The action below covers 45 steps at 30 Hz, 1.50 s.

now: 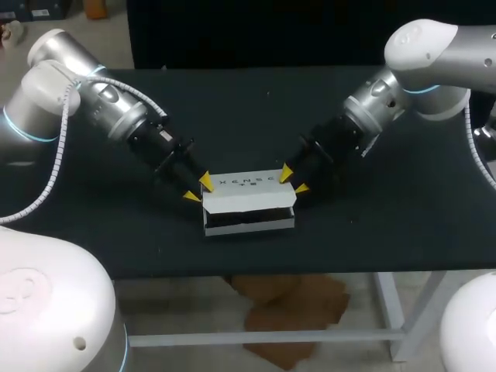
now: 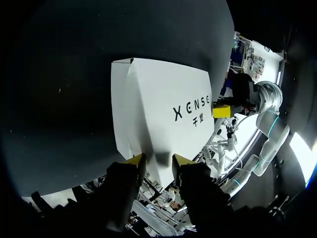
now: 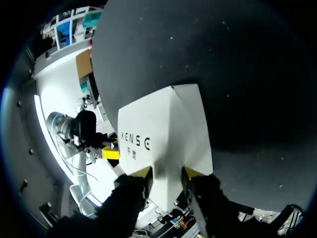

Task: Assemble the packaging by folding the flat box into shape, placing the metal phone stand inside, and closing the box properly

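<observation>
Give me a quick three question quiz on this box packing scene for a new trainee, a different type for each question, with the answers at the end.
1. True or false: the white box lies as a flat, unfolded sheet on the table.
2. Where is the left gripper? A) at the box's left end B) at the table's far edge C) over the middle of the box
3. Fill in: the right gripper is at the box's ____ end.
Key: 1 false, it is already folded up into shape; 2 A; 3 right.
</observation>
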{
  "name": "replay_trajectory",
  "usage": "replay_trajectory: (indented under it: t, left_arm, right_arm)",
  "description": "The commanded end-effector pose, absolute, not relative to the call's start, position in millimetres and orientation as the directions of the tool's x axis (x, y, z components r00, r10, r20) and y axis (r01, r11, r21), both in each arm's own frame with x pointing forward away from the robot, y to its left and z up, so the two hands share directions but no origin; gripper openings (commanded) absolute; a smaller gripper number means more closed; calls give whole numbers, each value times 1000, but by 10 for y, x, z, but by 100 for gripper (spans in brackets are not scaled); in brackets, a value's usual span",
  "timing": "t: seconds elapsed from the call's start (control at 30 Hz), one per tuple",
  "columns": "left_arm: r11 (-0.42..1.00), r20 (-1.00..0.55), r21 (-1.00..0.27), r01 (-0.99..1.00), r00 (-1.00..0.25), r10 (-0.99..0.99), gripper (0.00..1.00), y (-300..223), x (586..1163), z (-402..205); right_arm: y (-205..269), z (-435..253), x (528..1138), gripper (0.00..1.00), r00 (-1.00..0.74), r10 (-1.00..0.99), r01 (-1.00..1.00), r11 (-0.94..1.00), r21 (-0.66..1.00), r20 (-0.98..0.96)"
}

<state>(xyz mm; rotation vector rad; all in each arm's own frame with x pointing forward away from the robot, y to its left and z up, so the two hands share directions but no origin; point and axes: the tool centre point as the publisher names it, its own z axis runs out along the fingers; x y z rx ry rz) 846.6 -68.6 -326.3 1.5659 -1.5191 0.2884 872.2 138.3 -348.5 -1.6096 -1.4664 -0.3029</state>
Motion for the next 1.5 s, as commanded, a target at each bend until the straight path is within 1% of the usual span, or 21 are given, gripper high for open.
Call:
replay_trajectory:
  t: [0.03,0.17,0.27,0.33,0.5,0.83,1.2,1.5]
  left_arm:
    - [174,702,435,-883,211,-680,37,-713,8495,-3247]
    - [174,701,434,-884,210,-681,35,-714,8495,-3243]
    - [174,701,434,-884,210,-681,37,-714,8495,-3243]
    - [174,701,434,-884,210,-681,36,-714,8495,-3243]
    - [174,701,434,-884,210,-681,35,-714,8495,-3243]
    - [174,701,434,-884,210,-681,40,-714,8495,-3243]
    - [174,701,434,-884,210,-681,38,-714,8495,-3243]
    - [175,699,449,-876,223,-679,42,-700,8509,-3221]
  right_arm:
    - [1393,-3491,8759,44,264,661,882,129,-453,702]
    - [1390,-3486,8759,45,265,660,882,129,-453,703]
    - [1390,-3486,8759,45,265,660,882,129,-453,703]
    - [1390,-3486,8759,49,265,660,882,129,-453,703]
    - [1390,-3486,8759,47,265,660,882,129,-453,703]
    - [1390,-3486,8759,48,265,660,882,129,-453,703]
    - [1390,-3486,8759,46,265,660,882,129,-453,703]
    - [1375,-3471,8803,49,303,652,860,127,-494,695]
